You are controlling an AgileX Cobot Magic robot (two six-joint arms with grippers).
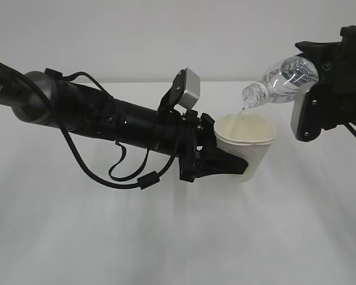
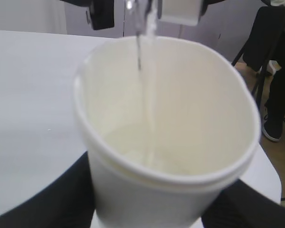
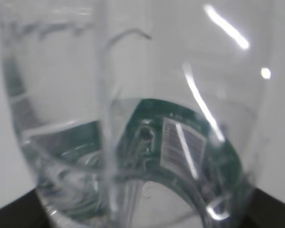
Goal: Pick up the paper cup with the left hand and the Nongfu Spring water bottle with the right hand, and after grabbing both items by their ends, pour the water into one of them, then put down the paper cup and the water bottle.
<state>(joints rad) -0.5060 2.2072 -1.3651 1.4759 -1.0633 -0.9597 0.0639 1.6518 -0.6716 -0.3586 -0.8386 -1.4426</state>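
Note:
The white paper cup (image 1: 252, 142) is held off the table, upright, with my left gripper (image 1: 232, 159) shut on its lower wall. The left wrist view shows the black fingers (image 2: 47, 199) on both sides of the cup (image 2: 180, 109), and my left gripper (image 2: 147, 211) below its rim. My right gripper (image 1: 314, 80) is shut on the base end of the clear Nongfu Spring water bottle (image 1: 283, 78), which is tilted with its mouth down over the cup. A thin stream of water (image 1: 244, 110) falls into the cup. The bottle (image 3: 133, 95) fills the right wrist view, hiding most of my right gripper (image 3: 142, 216).
The white table (image 1: 166, 237) stretches under both arms. The left arm and its cables (image 1: 95, 119) reach in from the left. A dark chair and a person's legs (image 2: 275, 71) stand beyond the table's far corner.

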